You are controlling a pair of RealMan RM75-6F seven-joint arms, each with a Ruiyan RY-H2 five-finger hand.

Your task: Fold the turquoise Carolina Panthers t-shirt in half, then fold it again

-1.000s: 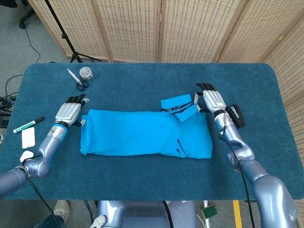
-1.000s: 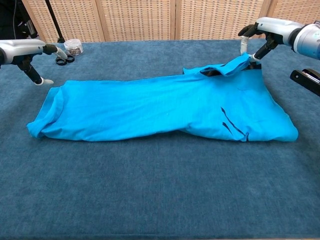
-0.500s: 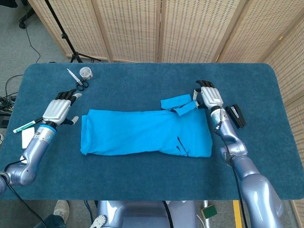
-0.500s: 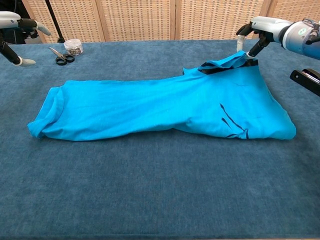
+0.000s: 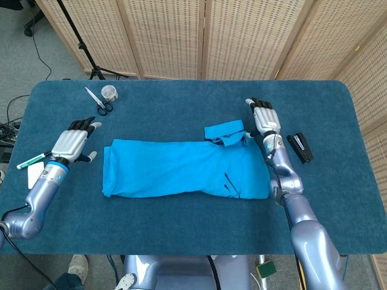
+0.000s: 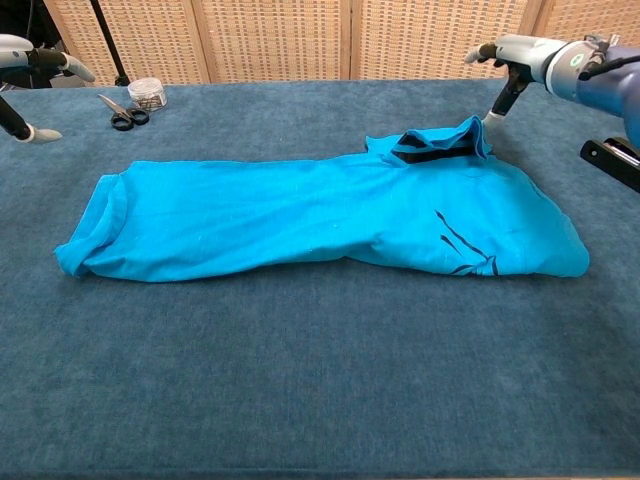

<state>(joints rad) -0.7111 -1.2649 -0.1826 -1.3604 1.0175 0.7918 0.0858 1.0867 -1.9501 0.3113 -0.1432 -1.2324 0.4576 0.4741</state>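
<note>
- Change first: the right hand has let go of the sleeve it was pinching a second ago, and the flap now lies slack on the t-shirt; the left hand has pulled away from the shirt's left edge.
- Far left, by the table's edge, a marker and a white card lie near the left wrist.
- The left hand hovers over the table, palm down, fingers stretched out and apart, holding nothing, apart from the cloth.
- Behind it, towards the back left corner, scissors lie just beside a small clear jar.
- Centre: the turquoise t-shirt lies folded in a long band across the middle of the table, left end bunched in a soft roll, dark markings near the right end.
- On its upper right corner sits the loose sleeve, with its dark trim showing in the chest view.
- The right hand is just beyond that corner, fingers extended and spread, empty; in the chest view a fingertip points down at the table beside the sleeve, and I cannot tell whether it touches the cloth.
- Far right, a black stapler-like object lies beside the right forearm.
</note>
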